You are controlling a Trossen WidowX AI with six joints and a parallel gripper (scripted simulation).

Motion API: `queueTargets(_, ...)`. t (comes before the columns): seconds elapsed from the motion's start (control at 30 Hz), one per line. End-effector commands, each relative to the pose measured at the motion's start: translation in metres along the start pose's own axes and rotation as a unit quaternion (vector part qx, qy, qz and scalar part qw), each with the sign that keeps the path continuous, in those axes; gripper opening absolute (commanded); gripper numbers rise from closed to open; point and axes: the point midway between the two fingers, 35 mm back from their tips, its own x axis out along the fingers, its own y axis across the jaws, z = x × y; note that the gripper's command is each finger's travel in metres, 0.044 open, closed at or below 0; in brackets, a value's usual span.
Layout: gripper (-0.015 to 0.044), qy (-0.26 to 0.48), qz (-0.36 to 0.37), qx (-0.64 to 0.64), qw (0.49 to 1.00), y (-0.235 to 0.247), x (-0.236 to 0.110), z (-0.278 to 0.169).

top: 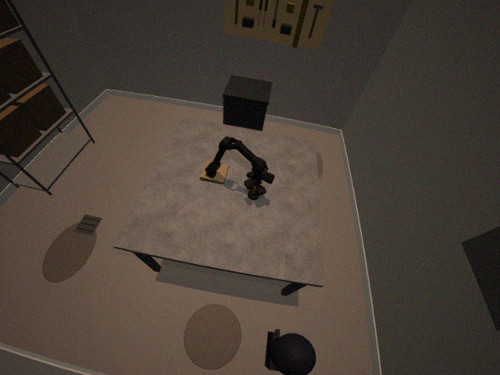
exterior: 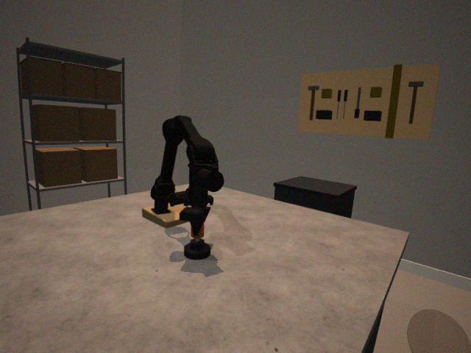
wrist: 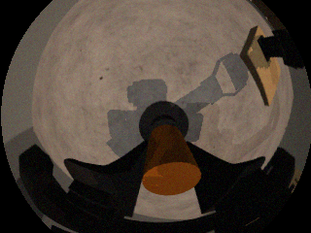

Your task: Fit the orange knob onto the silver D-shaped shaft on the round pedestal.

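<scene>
My gripper (top: 252,187) (exterior: 197,230) (wrist: 166,144) is shut on the orange knob (top: 253,190) (exterior: 200,231) (wrist: 169,162) and holds it upright, pointing down. The dark round pedestal (top: 254,194) (exterior: 197,251) (wrist: 151,116) stands on the table right under the knob. In the exterior view the knob's lower end is close above the pedestal's top. The silver shaft is hidden behind the knob in every view. I cannot tell whether the knob's hole is on the shaft.
The arm's base stands on a tan wooden plate (top: 220,176) (exterior: 164,218) (wrist: 262,72) on the grey table (top: 218,226) (exterior: 266,288). A dark cabinet (top: 246,102) (exterior: 315,194) stands behind the table, a shelf rack (exterior: 72,125) with boxes at the left.
</scene>
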Motion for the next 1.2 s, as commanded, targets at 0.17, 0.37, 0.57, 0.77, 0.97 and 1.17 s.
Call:
queueTargets(0.17, 0.0000, 0.001, 0.000, 0.003, 1.000, -0.0002, 0.0007, -0.0006)
queueTargets(0.37, 0.0000, 0.001, 0.000, 0.003, 1.000, 0.0004, 0.0018, -0.0010)
queueTargets(0.57, 0.0000, 0.001, 0.000, 0.003, 1.000, 0.0006, -0.0008, -0.0010)
queueTargets(0.77, 0.0000, 0.001, 0.000, 0.015, 1.000, 0.0009, -0.0042, -0.0011)
queueTargets(0.97, 0.0000, 0.001, 0.000, 0.107, 0.994, 0.0016, -0.0035, -0.0013)
queueTargets(1.17, 0.0000, 0.001, 0.000, 0.107, 0.994, 0.0005, -0.0005, -0.0004)
